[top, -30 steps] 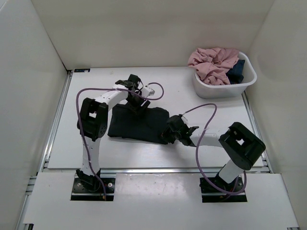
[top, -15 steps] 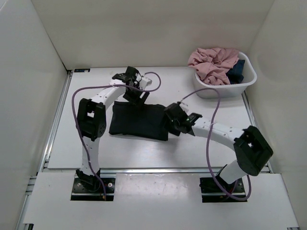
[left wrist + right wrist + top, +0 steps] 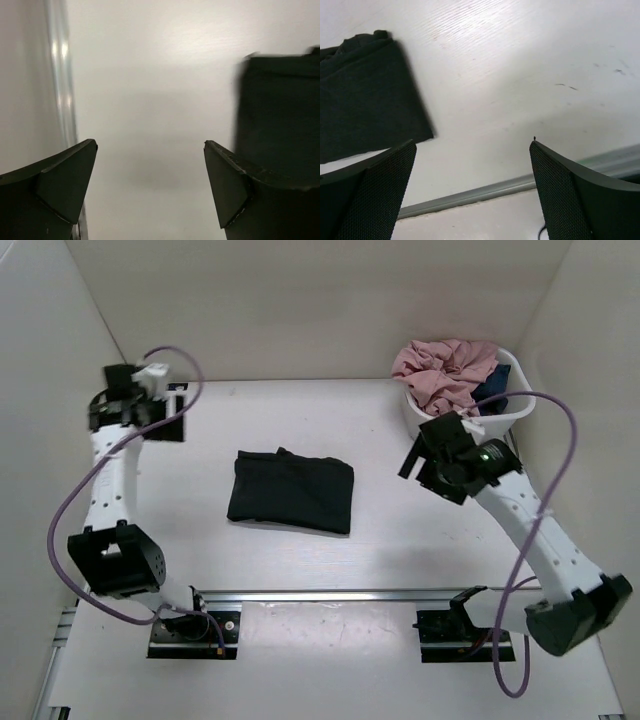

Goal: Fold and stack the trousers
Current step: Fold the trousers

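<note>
The black trousers [image 3: 291,490] lie folded into a compact rectangle in the middle of the white table, with no gripper touching them. My left gripper [image 3: 168,426] hangs open near the table's back left corner, well left of the trousers. In the left wrist view the trousers [image 3: 280,110] show beyond the right finger, and nothing sits in the left gripper [image 3: 150,170]. My right gripper [image 3: 415,458] is raised and open to the right of the trousers, beside the basket. In the right wrist view the trousers [image 3: 365,95] lie at the upper left, and the right gripper [image 3: 472,165] is empty.
A white basket [image 3: 470,425] at the back right holds a crumpled pink garment [image 3: 445,370] and a dark blue one [image 3: 494,388]. A metal rail [image 3: 470,196] runs along the table's near edge, and another rail [image 3: 60,75] runs along its left side. White walls enclose the table.
Both grippers opened and left the trousers. The left arm swung to the back left corner, the right arm rose toward the basket. The trousers stay folded on the table.
</note>
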Motion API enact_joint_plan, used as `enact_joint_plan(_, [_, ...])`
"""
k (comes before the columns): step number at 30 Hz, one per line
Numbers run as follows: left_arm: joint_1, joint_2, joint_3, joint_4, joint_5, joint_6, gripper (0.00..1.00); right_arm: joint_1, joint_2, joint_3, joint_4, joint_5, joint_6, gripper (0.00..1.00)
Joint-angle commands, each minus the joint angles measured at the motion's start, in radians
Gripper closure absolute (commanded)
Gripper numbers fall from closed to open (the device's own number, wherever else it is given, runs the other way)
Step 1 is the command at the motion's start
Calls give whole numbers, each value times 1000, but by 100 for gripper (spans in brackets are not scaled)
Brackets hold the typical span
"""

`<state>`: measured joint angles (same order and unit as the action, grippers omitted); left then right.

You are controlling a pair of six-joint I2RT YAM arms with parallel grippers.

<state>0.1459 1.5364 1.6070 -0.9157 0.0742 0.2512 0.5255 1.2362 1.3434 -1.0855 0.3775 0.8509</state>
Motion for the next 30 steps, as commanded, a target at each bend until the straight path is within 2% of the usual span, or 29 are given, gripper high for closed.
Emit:
enact_joint_plan(1, [196,-112,-190,-92,47,35,0,-22,-139,-6,-187,96,30,1])
enact_joint_plan(3, [291,-169,-284,-92,93,107,0,-22,-201,-20,-218,109,57,1])
enact_joint_plan(4, [316,-195,-374,-101,93,132,0,-22,-214,-29,-234,119,68,1])
enact_joint_plan(7, [395,-289,-514,-101,104,201,0,-22,-259,-49,-271,101,103,1])
enact_joint_plan(9, [422,-349,-556,-101,114,230,0,-22,-287,-85,-271,81,112,1])
enact_joint_plan(14, [463,-446,-591,-133,114,287,0,-22,-327,-130,-271,47,148,1])
enact_joint_plan(24, [494,-541,-610,-192,114,365,0,-22,-363,-173,-271,17,139,1])
enact_joint_plan(30, [494,-541,-619,-210,114,365,0,-22,-417,-182,-261,49,119,1])
